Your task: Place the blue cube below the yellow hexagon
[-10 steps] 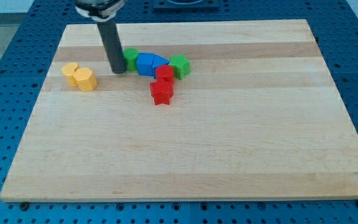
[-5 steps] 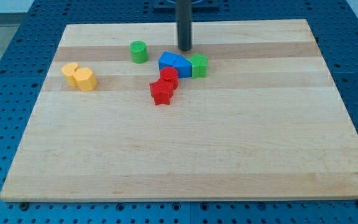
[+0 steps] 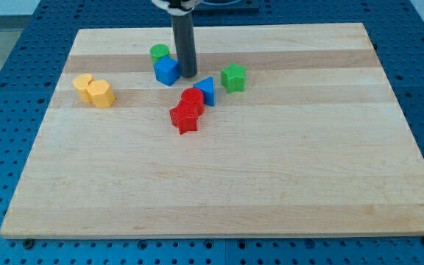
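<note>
The blue cube (image 3: 167, 71) sits near the view's top, left of centre, touching the green cylinder (image 3: 160, 53) above it. My tip (image 3: 188, 75) rests on the board right beside the cube's right side. The yellow hexagon (image 3: 101, 94) lies far to the view's left, touching a second yellow block (image 3: 84, 84). The blue cube is to the right of and slightly above the hexagon.
A blue triangular block (image 3: 205, 90) lies right of my tip, touching a red cylinder (image 3: 192, 98), which touches a red star-shaped block (image 3: 184, 118) below it. A green star-like block (image 3: 233, 77) sits further right. The wooden board (image 3: 271, 184) lies on a blue perforated table.
My tip moved from the view's top down and left to the blue cube's right side. The blue cube slid left, apart from the blue triangle. The red blocks and green blocks shifted slightly.
</note>
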Robot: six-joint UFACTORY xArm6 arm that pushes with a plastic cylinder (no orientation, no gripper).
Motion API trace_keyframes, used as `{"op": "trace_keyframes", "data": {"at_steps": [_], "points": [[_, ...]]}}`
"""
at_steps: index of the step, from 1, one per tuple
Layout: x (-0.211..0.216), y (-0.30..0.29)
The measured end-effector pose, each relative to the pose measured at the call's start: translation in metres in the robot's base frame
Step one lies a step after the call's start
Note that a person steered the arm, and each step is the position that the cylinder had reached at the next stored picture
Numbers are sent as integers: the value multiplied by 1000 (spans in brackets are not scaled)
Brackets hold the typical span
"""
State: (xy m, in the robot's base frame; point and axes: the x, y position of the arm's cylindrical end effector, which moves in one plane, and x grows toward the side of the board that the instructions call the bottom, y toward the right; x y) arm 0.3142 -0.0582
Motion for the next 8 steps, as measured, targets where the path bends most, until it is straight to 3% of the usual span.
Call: {"op": "trace_keyframes", "data": {"at_steps": [2, 4, 6, 8], "points": [[-18, -7], [33, -47], [-5, -40], [81, -47]]}}
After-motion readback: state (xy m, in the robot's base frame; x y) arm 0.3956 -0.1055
